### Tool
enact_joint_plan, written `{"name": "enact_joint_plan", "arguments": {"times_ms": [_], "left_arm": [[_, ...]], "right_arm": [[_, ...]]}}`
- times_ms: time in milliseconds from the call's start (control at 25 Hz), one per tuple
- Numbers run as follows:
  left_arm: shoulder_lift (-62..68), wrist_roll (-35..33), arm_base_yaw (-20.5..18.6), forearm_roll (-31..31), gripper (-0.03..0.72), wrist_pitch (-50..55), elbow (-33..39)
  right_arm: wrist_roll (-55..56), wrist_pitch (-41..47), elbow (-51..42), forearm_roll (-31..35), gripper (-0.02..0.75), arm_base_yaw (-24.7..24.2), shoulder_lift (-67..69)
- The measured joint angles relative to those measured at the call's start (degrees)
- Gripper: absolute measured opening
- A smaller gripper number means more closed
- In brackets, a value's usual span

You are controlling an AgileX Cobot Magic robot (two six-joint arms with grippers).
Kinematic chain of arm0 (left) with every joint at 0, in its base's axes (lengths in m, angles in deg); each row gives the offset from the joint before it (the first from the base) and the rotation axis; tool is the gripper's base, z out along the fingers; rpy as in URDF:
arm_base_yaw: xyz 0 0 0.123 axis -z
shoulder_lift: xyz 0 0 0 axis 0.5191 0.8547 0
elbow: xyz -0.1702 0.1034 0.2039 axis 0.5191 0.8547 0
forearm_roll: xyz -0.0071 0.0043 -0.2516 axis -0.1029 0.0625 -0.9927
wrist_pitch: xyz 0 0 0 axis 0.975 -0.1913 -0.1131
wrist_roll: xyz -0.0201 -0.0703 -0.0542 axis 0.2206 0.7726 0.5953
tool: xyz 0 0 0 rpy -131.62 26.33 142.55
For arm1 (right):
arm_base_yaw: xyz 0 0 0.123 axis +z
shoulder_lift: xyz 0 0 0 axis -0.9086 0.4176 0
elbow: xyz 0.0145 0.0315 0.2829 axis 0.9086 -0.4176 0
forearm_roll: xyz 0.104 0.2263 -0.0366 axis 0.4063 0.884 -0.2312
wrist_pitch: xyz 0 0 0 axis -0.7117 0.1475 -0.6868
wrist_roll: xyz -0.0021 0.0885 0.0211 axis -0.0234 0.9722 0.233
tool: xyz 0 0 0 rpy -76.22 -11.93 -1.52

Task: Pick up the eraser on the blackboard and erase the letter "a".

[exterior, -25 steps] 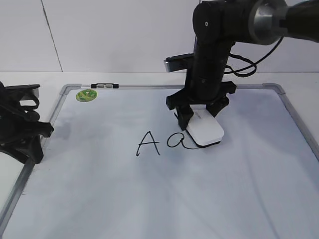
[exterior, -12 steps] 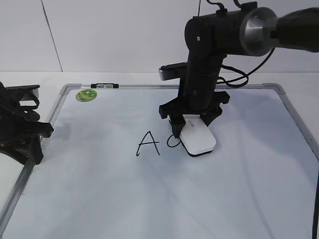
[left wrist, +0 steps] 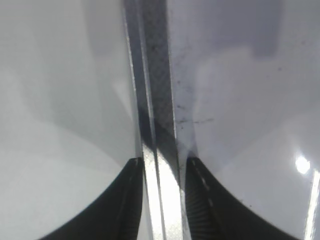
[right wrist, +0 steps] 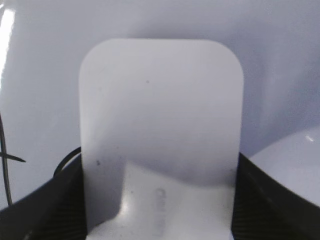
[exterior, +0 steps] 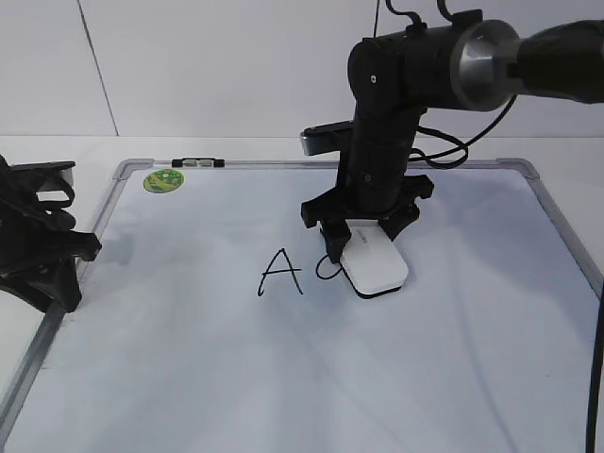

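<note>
My right gripper [exterior: 363, 236] is shut on the white eraser [exterior: 375, 265] and presses it flat on the blackboard [exterior: 283, 377]. The eraser covers most of the letter "a" [exterior: 326, 268]; only its left curve shows beside the eraser's left edge. In the right wrist view the eraser [right wrist: 160, 135] fills the middle between my black fingers [right wrist: 45, 210], with the curve of the "a" [right wrist: 67, 157] at its left. My left gripper [exterior: 38, 250] rests at the board's left frame edge, its jaws closed on the silver frame rail [left wrist: 157, 150].
A capital "A" [exterior: 280, 272] is written left of the eraser. A round green sticker [exterior: 163, 180] and a small black-and-silver clip [exterior: 198, 162] sit at the board's top left. The silver frame [exterior: 557, 226] rims the board. A black cable hangs behind the right arm.
My right gripper has slid the eraser left, from the tail of the "a" onto the letter. The tail and most of the "a" no longer show. The left arm has not moved.
</note>
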Motion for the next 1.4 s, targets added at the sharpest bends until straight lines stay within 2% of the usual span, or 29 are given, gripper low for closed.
{"name": "enact_joint_plan", "arguments": {"times_ms": [360, 640, 1080, 1200, 1400], "left_arm": [[0.0, 0.0, 0.0, 0.0, 0.216, 0.2, 0.0], [0.0, 0.0, 0.0, 0.0, 0.218, 0.2, 0.0], [0.0, 0.0, 0.0, 0.0, 0.221, 0.5, 0.0], [0.0, 0.0, 0.0, 0.0, 0.222, 0.5, 0.0], [0.0, 0.0, 0.0, 0.0, 0.223, 0.6, 0.0]], "right_arm": [[-2.5, -0.7, 0.0, 3.4, 0.544, 0.2, 0.0], [-3.3, -1.8, 0.1, 4.7, 0.544, 4.0, 0.2], [-3.3, -2.1, 0.1, 7.0, 0.544, 4.9, 0.2], [-1.7, -2.1, 0.1, 5.3, 0.544, 5.2, 0.2], [2.9, -1.3, 0.1, -2.1, 0.544, 5.5, 0.2]]}}
